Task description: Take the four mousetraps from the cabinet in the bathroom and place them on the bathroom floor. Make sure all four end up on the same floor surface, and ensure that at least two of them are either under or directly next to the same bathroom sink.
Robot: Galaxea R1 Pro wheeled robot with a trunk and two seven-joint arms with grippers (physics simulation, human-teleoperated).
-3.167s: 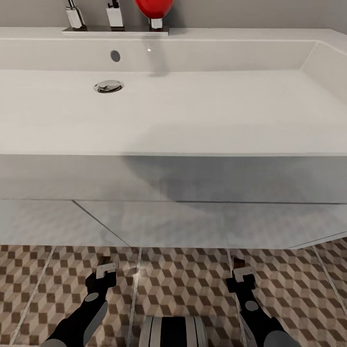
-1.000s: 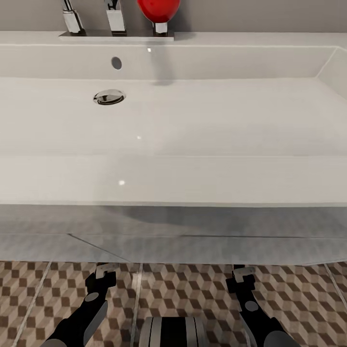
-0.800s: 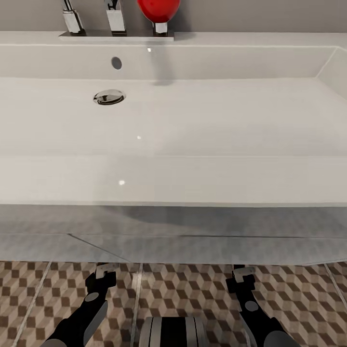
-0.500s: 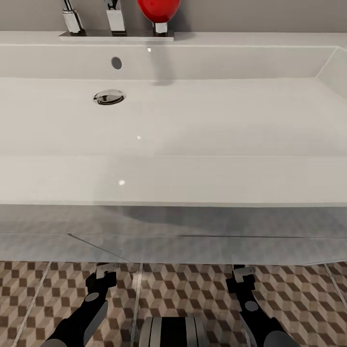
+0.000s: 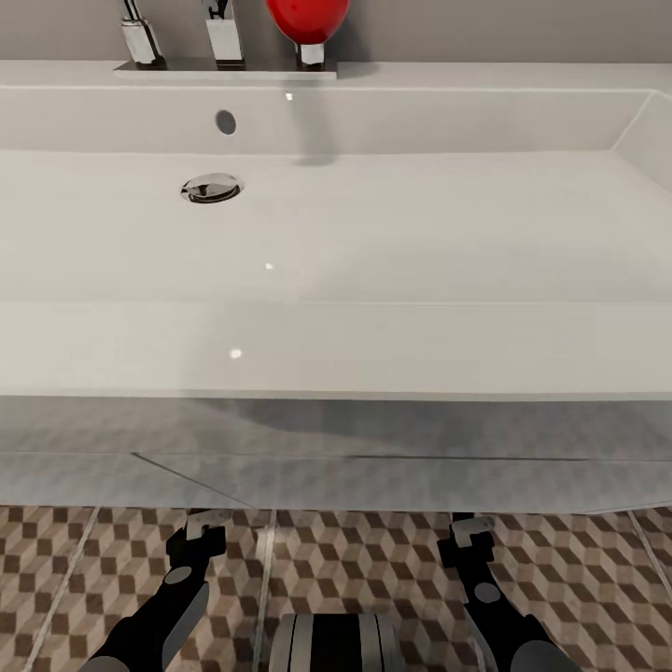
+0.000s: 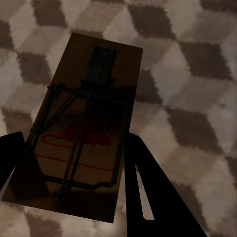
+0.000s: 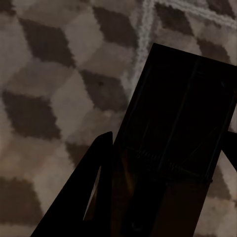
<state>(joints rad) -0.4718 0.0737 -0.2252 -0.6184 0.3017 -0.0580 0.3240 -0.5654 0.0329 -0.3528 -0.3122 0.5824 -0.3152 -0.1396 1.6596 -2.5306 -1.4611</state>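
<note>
A mousetrap (image 6: 94, 123), a brown wooden board with dark wire and a red mark, sits between the two dark fingers of my left gripper (image 6: 74, 138), which is shut on it just above the cube-patterned bathroom floor (image 6: 187, 64). A second mousetrap (image 7: 182, 108), dark in shadow, is held the same way in my right gripper (image 7: 168, 138). In the head view, the left gripper (image 5: 203, 534) and right gripper (image 5: 469, 537) hang low over the floor (image 5: 355, 560) at the front edge of the sink. The cabinet is in view.
A wide white sink (image 5: 373, 350) spans the head view, with a chrome drain (image 5: 212, 188), chrome taps (image 5: 224, 33) and a red object (image 5: 306, 19) at the back. Under it runs a pale grey glossy front (image 5: 373, 448). My base (image 5: 336, 642) shows between the arms.
Since 3.2 s ago the camera has shifted, so the sink now sits lower and larger in view. Over the last second nothing has moved; both grippers keep their traps.
</note>
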